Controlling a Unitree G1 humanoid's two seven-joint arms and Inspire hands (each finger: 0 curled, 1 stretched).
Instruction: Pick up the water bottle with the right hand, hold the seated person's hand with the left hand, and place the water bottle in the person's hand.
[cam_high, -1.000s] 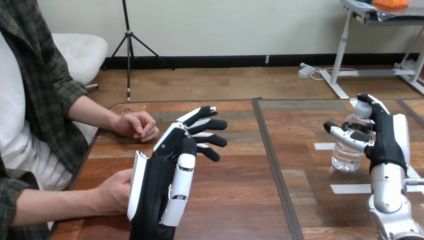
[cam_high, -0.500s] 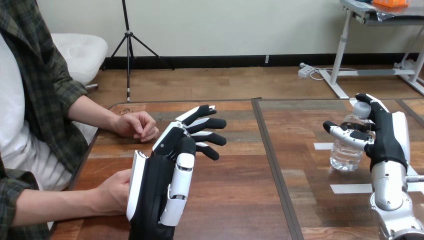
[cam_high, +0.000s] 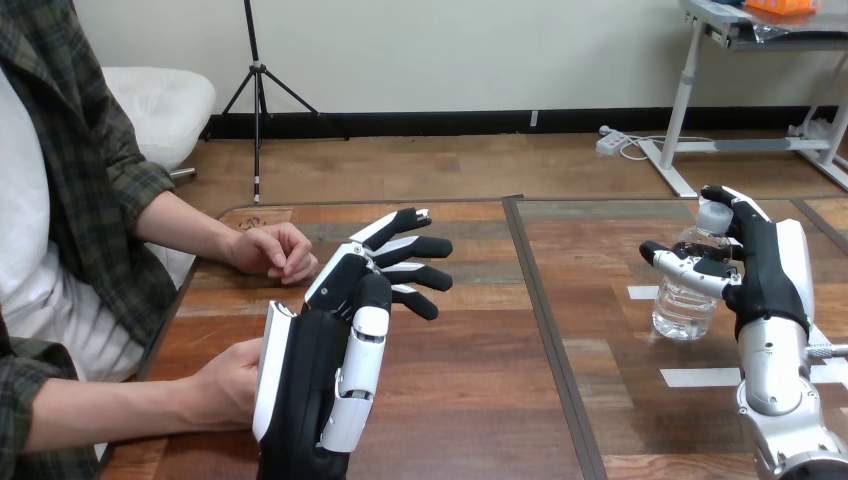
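At three o'clock on the tabletop (cam_high: 480, 390), the right hand (cam_high: 770, 275) curls thumb and fingers round the water bottle (cam_high: 683, 305) — grasped, though I cannot tell if it is lifted. At seven o'clock the left hand (cam_high: 325, 360), fingers straight, holds nothing beside the person's hand at the view's lower left (cam_high: 232, 382) — clasp and handover are not yet done.

A wooden table (cam_high: 470, 390) with a plank-patterned top spreads across the foreground. A dark seam (cam_high: 548, 330) runs over it from the far edge toward the near edge, dividing the top into a left and a right panel. On the right panel two pieces of white tape lie flat and parallel, apart from each other: a short tape strip (cam_high: 643, 292) farther back and a longer tape strip (cam_high: 698, 377) nearer.
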